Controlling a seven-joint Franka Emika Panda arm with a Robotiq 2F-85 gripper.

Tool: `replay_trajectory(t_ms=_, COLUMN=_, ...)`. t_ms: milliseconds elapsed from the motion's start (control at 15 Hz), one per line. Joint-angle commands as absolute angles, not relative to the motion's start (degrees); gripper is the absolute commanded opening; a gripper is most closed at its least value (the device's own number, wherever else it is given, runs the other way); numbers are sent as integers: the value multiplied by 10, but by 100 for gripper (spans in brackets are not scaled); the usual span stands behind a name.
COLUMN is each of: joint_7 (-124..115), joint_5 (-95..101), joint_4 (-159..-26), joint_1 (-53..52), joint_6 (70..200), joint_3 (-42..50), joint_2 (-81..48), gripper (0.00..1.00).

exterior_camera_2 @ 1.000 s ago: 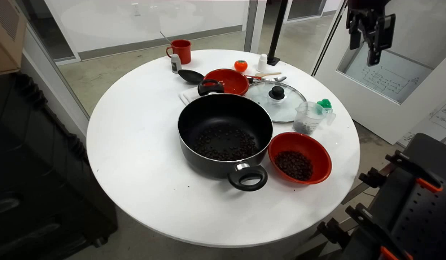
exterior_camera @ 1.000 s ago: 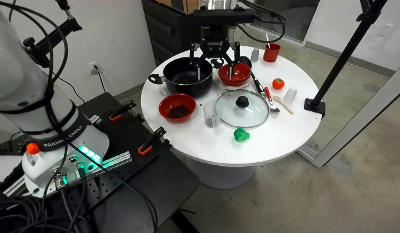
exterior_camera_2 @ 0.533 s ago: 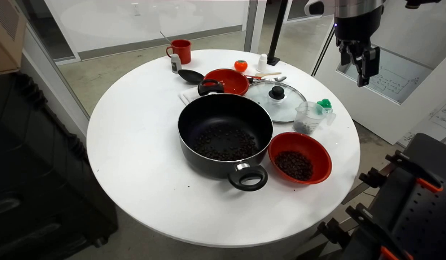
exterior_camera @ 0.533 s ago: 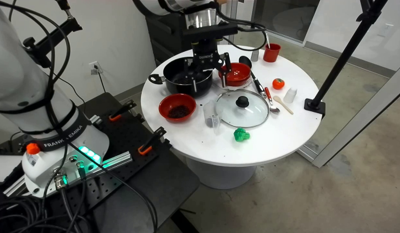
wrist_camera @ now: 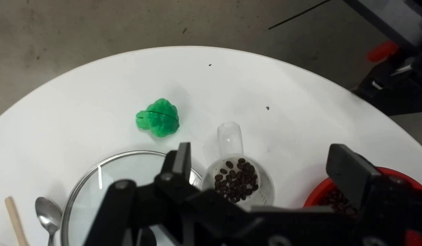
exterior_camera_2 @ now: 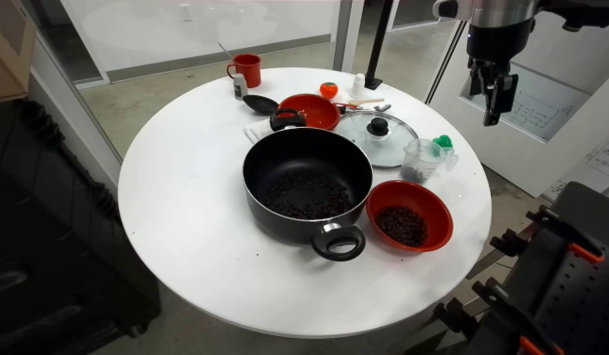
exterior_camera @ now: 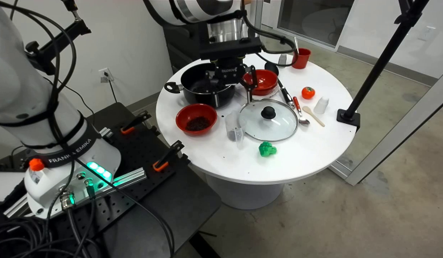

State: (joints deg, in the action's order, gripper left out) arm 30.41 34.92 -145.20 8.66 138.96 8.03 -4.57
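My gripper (wrist_camera: pixel 260 150) is open in the wrist view, with nothing between its fingers. It hangs above the table, nearest to a clear measuring cup (wrist_camera: pixel 230 140) that holds dark beans. The cup stands upright below the jaws, closer to the left finger. Under the right finger lies part of a red bowl (wrist_camera: pixel 313 195) of beans. A glass lid (wrist_camera: pixel 129 164) with a black knob rests left of the cup, partly hidden by the gripper. Beyond it sits a green broccoli-like toy (wrist_camera: pixel 162 118). A black pot (exterior_camera_2: pixel 294 231) in an exterior view has beans on its bottom.
Around the lid lie a metal spoon (exterior_camera: pixel 303 121), a wooden spoon (exterior_camera: pixel 314 116), a tomato (exterior_camera: pixel 308 92) and a white shaker (exterior_camera: pixel 321 105). Farther back are stacked red bowls (exterior_camera: pixel 266 86), a black ladle (exterior_camera_2: pixel 261 104) and a red mug (exterior_camera_2: pixel 248 69). A black post (exterior_camera: pixel 377 64) is clamped to the table edge.
My gripper has come almost straight down. Its jaws have stayed open. Nothing on the table has moved.
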Motion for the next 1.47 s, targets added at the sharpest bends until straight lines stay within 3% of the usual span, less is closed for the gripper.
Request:
replay_trajectory(t_ms=0, joint_7=305, joint_5=347, joint_4=-1452, joint_1=87, joint_6=1388, joint_3=80, joint_2=-44, gripper=100)
replay_trajectory(t_ms=1400, joint_7=186, joint_5=427, joint_4=-1293, joint_1=79, joint_6=1377, joint_3=95, joint_2=-280, gripper=100)
